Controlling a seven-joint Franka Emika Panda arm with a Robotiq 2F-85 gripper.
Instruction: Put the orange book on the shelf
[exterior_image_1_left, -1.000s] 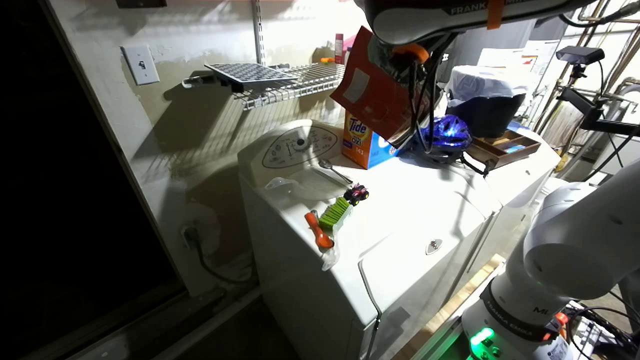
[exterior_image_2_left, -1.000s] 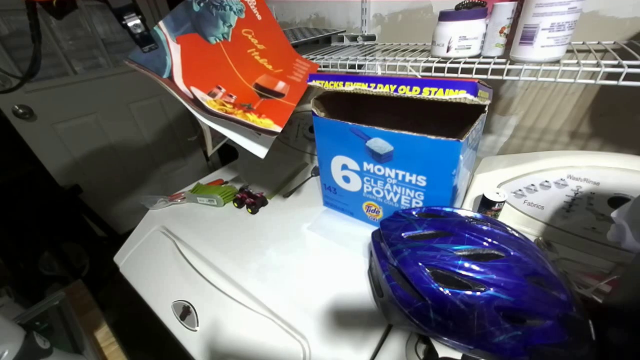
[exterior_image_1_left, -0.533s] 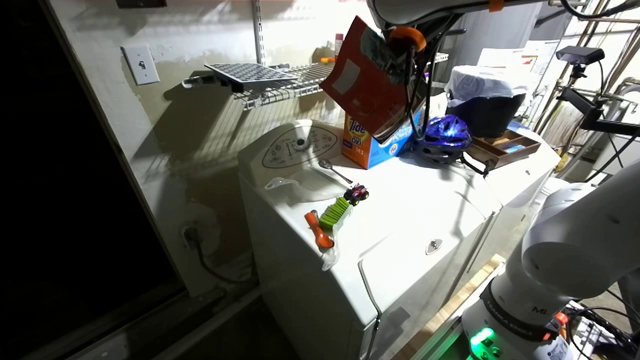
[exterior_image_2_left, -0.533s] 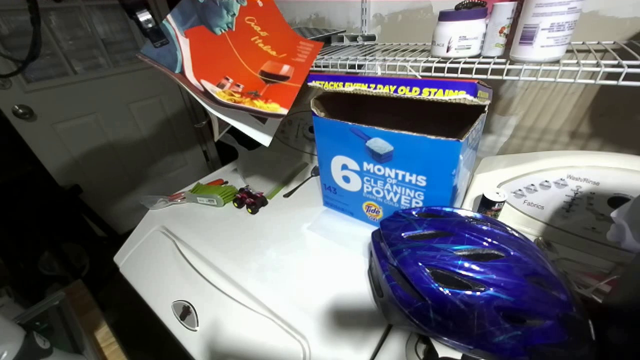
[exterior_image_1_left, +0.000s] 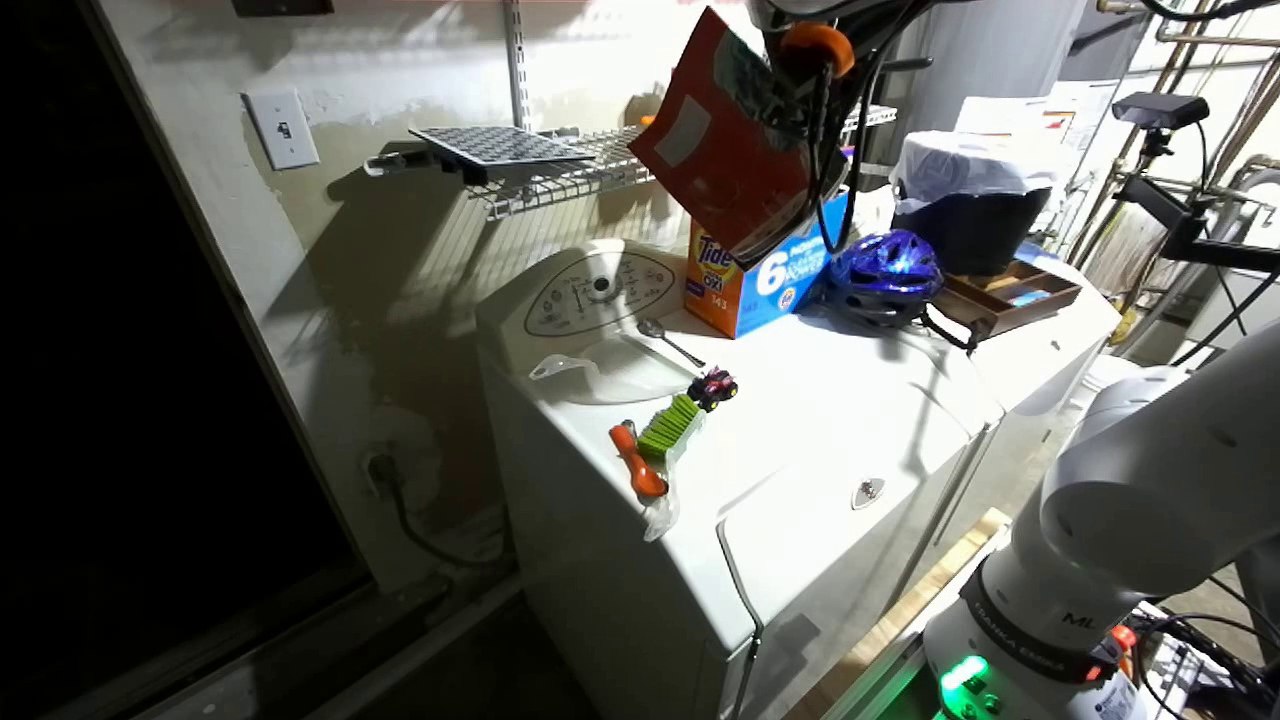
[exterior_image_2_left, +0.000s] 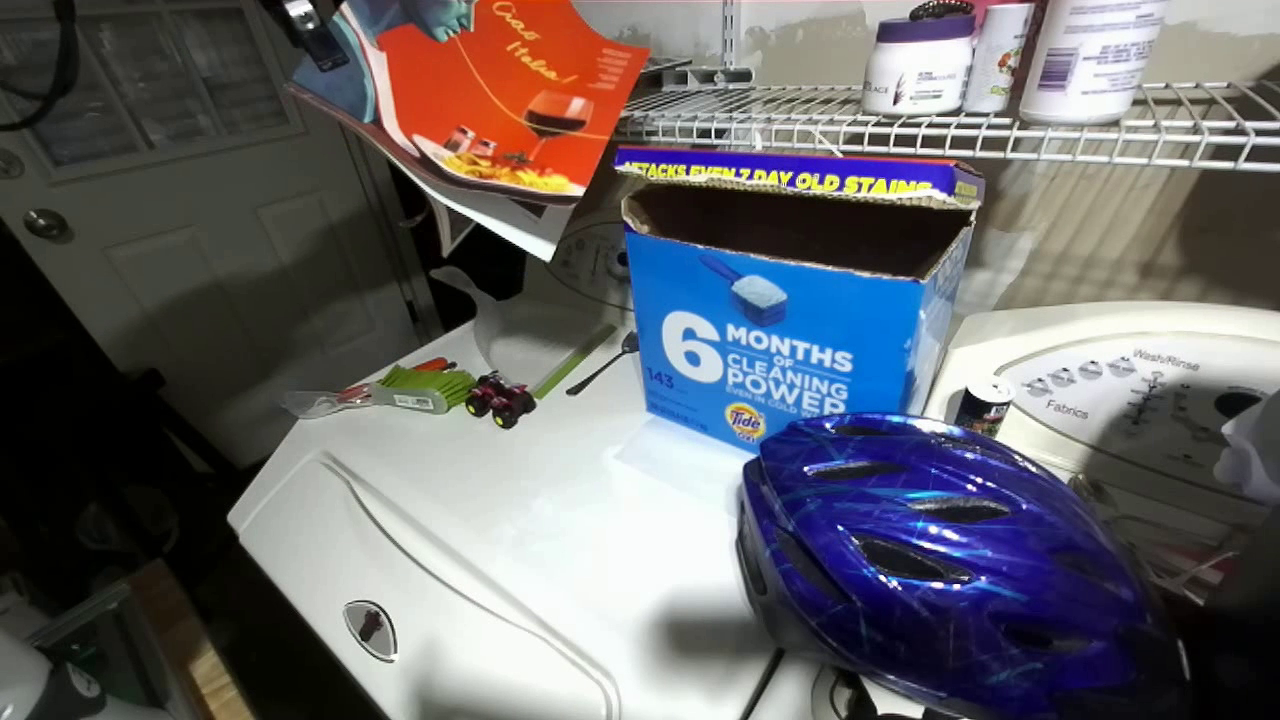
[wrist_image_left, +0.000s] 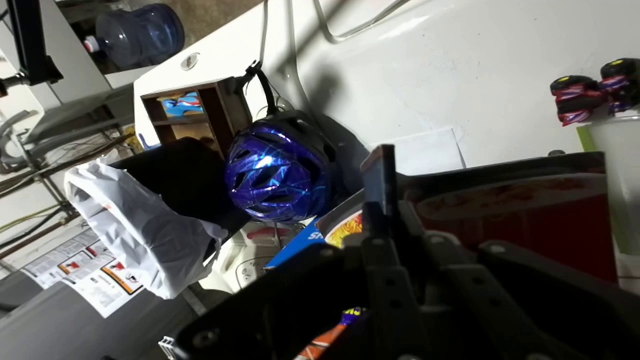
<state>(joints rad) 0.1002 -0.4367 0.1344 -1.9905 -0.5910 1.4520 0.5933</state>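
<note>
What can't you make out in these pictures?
In an exterior view: top of the orange book, cut off by the edge; floor of the detergent box, behind its front wall.
In an exterior view: part of the shelf, behind the orange book.
Wrist view: print on the papers, too small.

In an exterior view, the top edge crops the orange Ciao Italia book at eleven o'clock; the bicycle helmet hides the five-o'clock corner of the Tide box. The wrist view clips the big-wheeled toy vehicle at two.
</note>
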